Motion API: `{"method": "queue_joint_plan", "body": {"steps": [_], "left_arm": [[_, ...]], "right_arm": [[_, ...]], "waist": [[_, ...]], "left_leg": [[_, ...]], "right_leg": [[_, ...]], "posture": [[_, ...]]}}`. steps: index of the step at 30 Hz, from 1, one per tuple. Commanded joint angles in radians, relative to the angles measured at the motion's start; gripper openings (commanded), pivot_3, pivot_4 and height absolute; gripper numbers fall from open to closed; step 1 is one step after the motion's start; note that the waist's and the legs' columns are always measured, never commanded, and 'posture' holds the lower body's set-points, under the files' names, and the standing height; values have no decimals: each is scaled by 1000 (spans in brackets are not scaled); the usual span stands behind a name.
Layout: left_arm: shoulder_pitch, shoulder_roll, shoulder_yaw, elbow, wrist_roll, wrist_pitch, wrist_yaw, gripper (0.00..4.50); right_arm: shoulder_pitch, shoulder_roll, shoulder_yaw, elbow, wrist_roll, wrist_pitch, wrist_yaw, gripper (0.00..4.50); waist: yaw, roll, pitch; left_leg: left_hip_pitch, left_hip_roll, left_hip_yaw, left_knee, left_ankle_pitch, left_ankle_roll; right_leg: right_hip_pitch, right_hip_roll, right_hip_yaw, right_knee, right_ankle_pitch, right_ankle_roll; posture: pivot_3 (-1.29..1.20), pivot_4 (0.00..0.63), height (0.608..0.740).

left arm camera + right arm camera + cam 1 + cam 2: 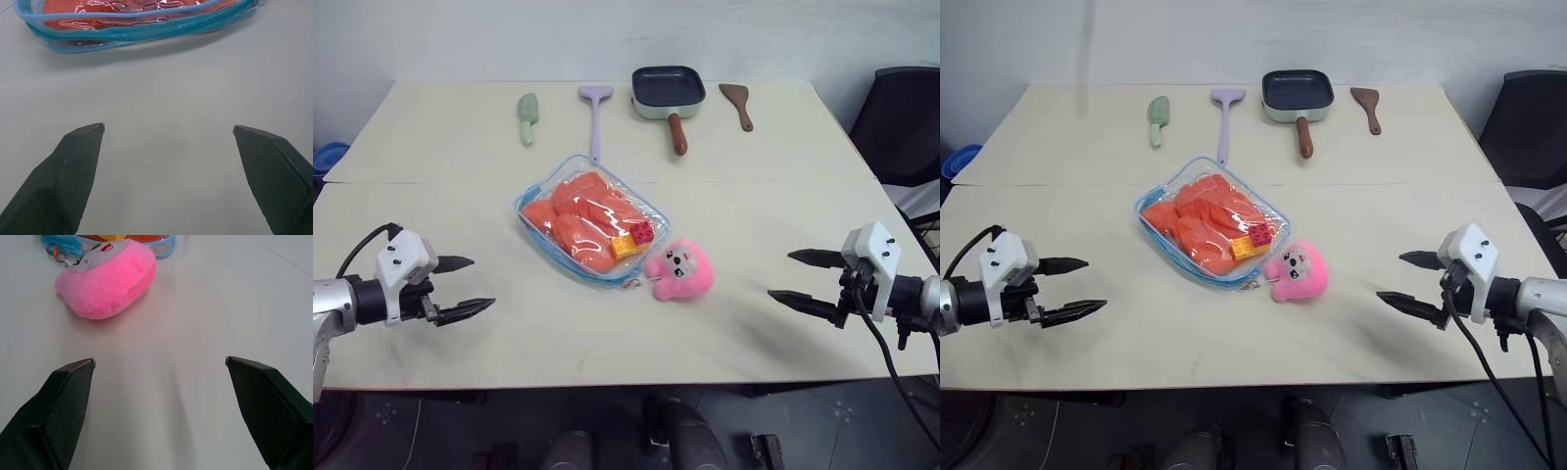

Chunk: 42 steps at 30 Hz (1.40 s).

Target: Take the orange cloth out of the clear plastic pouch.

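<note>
Nearest the robot, the left end effector [462,287] is hovering over the worktop's [764,206] near left part with its two black fingers spread wide and nothing between them, and the right end effector [798,278] is hovering over the near right part, likewise spread and empty; both are pointing inward toward the middle and both are well apart from every object. Between them, a little farther in, a pink plush toy [680,271] is lying on the pale worktop, touching the near right corner of the clear plastic pouch [590,217], so it is sitting on the right end effector's side of the pouch. The pouch is lying flat near the worktop's centre, its light blue rim showing all round, and the orange cloth [582,217] is lying folded inside it, filling most of it. Small orange-and-red toy bricks [632,240] are showing at the pouch's corner nearest the plush toy; whether they are inside or on top cannot be told. Along the far edge, from left to right, a green spatula [527,117], a lilac turner [595,116], a dark frying pan [668,93] with a brown handle and a brown wooden spatula [738,104] are lying in a row. A light wall is standing behind the worktop, and a black chair [904,122] is standing at its far right.
</note>
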Motion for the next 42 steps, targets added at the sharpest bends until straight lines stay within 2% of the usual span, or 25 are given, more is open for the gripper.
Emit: {"method": "queue_joint_plan", "body": {"steps": [1, 6, 11, 14, 18, 22, 26, 34, 42], "left_arm": [[-36, -3, -2, -30, -34, 7, -10, 4492], [-179, -36, -89, -56, -75, 45, -16, 4492], [-473, -207, -312, -14, -23, 80, 30, 4492], [-590, -291, -426, 81, 54, 15, 9, 4492], [-751, -436, -539, 336, 188, -100, 66, 4492], [-857, -562, -585, 574, 269, -216, 104, 4492], [-913, -651, -603, 712, 319, -293, 115, 4492], [-938, -714, -606, 815, 407, -373, 189, 4492], [-881, -702, -583, 703, 394, -335, 183, 2137]], "right_arm": [[-3, -3, -34, -43, 25, 10, -2, 4452], [-14, 10, -57, -123, 105, 86, -29, 4452], [-35, 75, -59, -302, 238, 197, -149, 4452], [-22, 108, -58, -401, 303, 245, -218, 4452], [4, 138, -55, -501, 351, 272, -302, 4452], [25, 163, -67, -555, 392, 284, -376, 4452], [58, 171, -77, -593, 414, 282, -429, 4452], [101, 165, -92, -612, 431, 260, -482, 4452], [86, 152, -65, -584, 412, 247, -463, 4500]], "waist": [[0, 0, 0], [3, 0, 0], [10, 0, 0], [3, 0, 0], [3, 0, 0], [3, -1, 0], [4, -1, 0], [3, -1, 0], [2, -1, 0]], "left_leg": [[0, 0, 0, 0, 0, 0], [-1, -1, 0, 0, 1, -1], [-1, -3, -1, 1, 3, -3], [-2, -4, -1, 1, 4, -4], [-2, -4, 0, 3, 4, -4], [-2, -4, 0, 4, 4, -4], [-3, -4, 0, 3, 4, -4], [-3, -4, -1, 3, 4, -3], [-3, -3, -1, 4, 4, -3]], "right_leg": [[0, 0, 0, 0, 0, 0], [1, 0, 0, 1, 0, 0], [3, -1, 0, 2, 1, 1], [3, 0, 1, 4, 2, 2], [3, 1, 1, 6, 2, 2], [3, 1, 1, 3, 2, 2], [3, 1, 1, 3, 2, 2], [3, 1, 1, 2, 2, 2], [3, 0, 0, 2, 2, 2]], "posture": [[0, 150, 740], [0, 150, 740], [0, 150, 740], [0, 150, 740], [0, 150, 740], [0, 150, 740], [0, 150, 740], [0, 150, 740], [0, 150, 740]]}}
